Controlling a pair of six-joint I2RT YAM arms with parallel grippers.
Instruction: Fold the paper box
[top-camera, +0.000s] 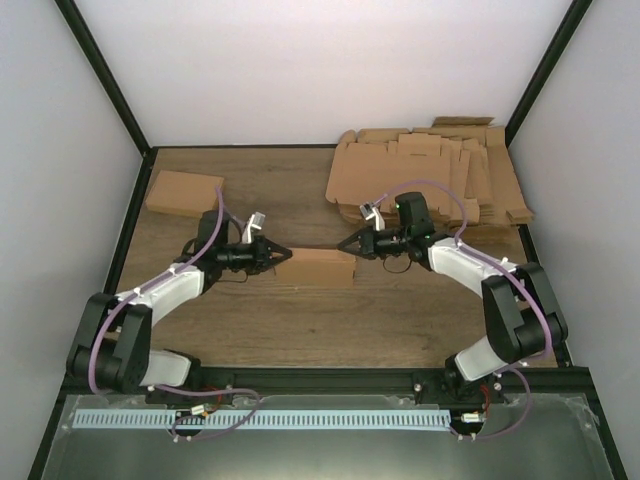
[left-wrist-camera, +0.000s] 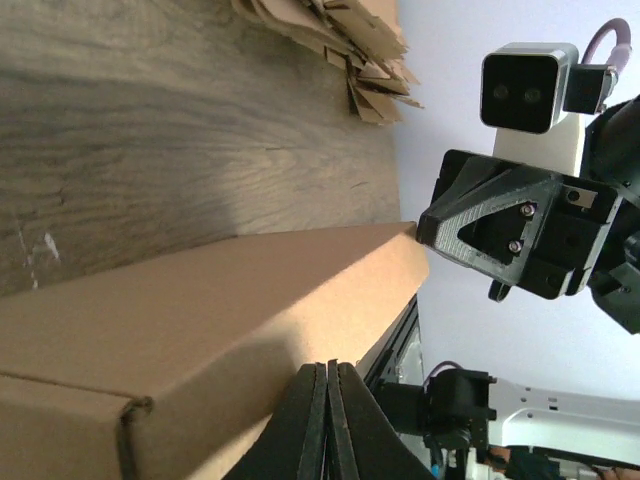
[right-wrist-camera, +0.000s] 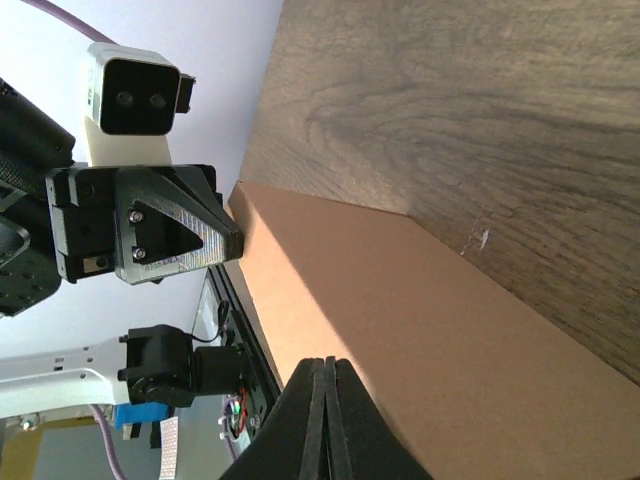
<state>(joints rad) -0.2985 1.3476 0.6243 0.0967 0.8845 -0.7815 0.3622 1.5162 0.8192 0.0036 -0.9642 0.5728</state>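
Observation:
The paper box (top-camera: 320, 268) lies in the middle of the table as a closed, shallow brown carton. My left gripper (top-camera: 287, 254) is shut with nothing between its fingers, its tip at the box's left end. My right gripper (top-camera: 341, 243) is also shut and empty, its tip at the box's far right corner. In the left wrist view the shut left gripper (left-wrist-camera: 328, 368) points along the box (left-wrist-camera: 220, 320), with the right gripper (left-wrist-camera: 428, 228) at the far corner. In the right wrist view the shut right gripper (right-wrist-camera: 325, 362) lies over the box (right-wrist-camera: 430, 330), opposite the left gripper (right-wrist-camera: 236, 246).
A thick pile of flat brown cardboard sheets (top-camera: 430, 170) covers the back right of the table, its edge showing in the left wrist view (left-wrist-camera: 330, 40). Another folded brown box (top-camera: 183, 192) sits at the back left. Black frame posts and white walls enclose the table.

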